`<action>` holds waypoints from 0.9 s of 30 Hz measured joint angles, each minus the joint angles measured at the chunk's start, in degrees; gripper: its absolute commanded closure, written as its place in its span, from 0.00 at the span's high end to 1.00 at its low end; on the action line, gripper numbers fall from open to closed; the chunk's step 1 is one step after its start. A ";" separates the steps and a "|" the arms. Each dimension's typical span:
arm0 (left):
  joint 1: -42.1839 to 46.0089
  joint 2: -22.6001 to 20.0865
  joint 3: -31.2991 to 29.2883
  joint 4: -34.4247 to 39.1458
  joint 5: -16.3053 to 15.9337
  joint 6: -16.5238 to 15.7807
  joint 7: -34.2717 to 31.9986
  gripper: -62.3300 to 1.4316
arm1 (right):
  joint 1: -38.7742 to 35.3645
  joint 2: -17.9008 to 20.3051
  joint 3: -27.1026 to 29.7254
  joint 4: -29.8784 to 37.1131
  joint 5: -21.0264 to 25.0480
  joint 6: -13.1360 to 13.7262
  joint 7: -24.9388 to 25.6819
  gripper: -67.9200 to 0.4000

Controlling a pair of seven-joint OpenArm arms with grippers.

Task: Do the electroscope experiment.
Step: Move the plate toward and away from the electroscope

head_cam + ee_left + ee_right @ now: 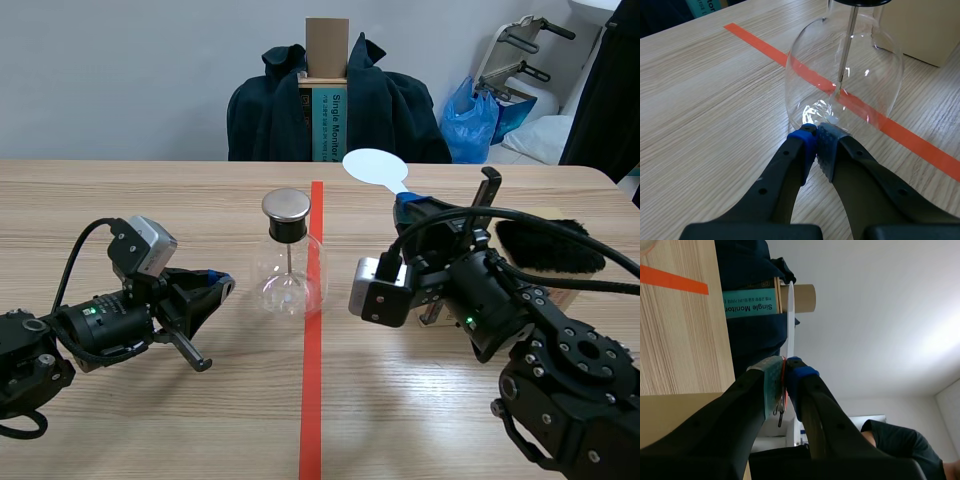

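The electroscope, a clear round flask with a metal cap and a thin rod inside, stands on the red tape line at the table's middle. My left gripper is held low over the table just left of the flask. It is shut on nothing, and its pads meet a little short of the glass wall. My right gripper is raised to the right of the flask, shut on the handle of a white round paddle. The right wrist view shows the paddle edge-on between the pads.
A black fur cloth lies on a pale box at the right, behind my right arm. A chair draped with a dark jacket and a teal box stand beyond the far edge. A person's dark sleeve shows in the right wrist view.
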 measured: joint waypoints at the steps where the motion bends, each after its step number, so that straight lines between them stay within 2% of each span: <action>1: 0.00 0.00 0.00 0.00 0.00 0.00 -0.02 0.07 | 0.00 0.00 -0.02 0.00 0.00 0.00 -0.28 0.02; 6: 0.00 0.00 0.00 0.00 0.00 0.00 -0.02 0.07 | 0.00 0.00 -0.02 0.00 0.00 0.00 0.04 0.02; 21: 0.00 0.00 0.00 0.00 0.00 0.00 -0.02 0.07 | -0.02 0.00 0.20 0.00 -0.31 -0.02 17.99 0.02; 27: 0.00 0.00 0.00 0.00 0.00 0.00 -0.02 0.07 | 0.00 0.00 0.20 0.00 -0.31 -0.02 21.66 0.02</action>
